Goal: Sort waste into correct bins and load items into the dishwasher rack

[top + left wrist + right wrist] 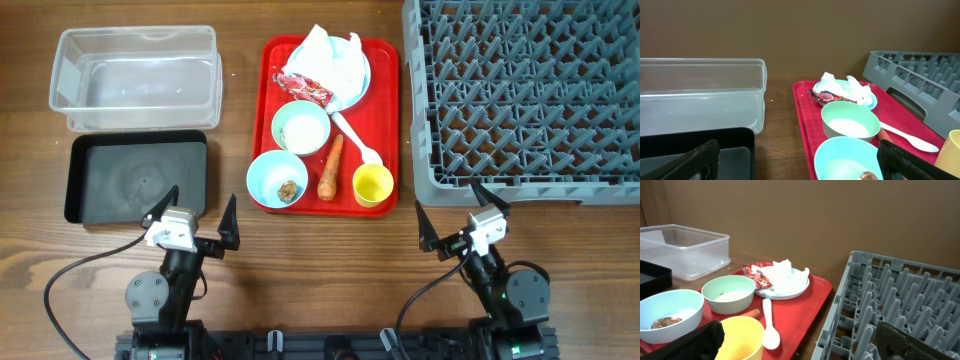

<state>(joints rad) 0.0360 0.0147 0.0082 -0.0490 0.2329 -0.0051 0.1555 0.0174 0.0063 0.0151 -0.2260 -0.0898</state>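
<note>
Left gripper (pixel 200 208) and right gripper (pixel 448 208) both spread wide, holding nothing, low in frame, below the black tray (pixel 130 180) and dishwasher rack (pixel 520 90).

Tub (pixel 135 35) sits at the counter's (pixel 300 250) far-left corner, shallow bin (pixel 135 180) just before it; serving tray (pixel 268 110) mid-counter carries plate (pixel 358 80), rear bowl (pixel 277 128), front bowl (pixel 263 170), carrot (pixel 331 167), spoon (pixel 357 140), cup (pixel 373 185); rack (pixel 520 90) fills the far-right corner.

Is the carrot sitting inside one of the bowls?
No, the carrot lies directly on the red tray, outside both bowls.
</note>
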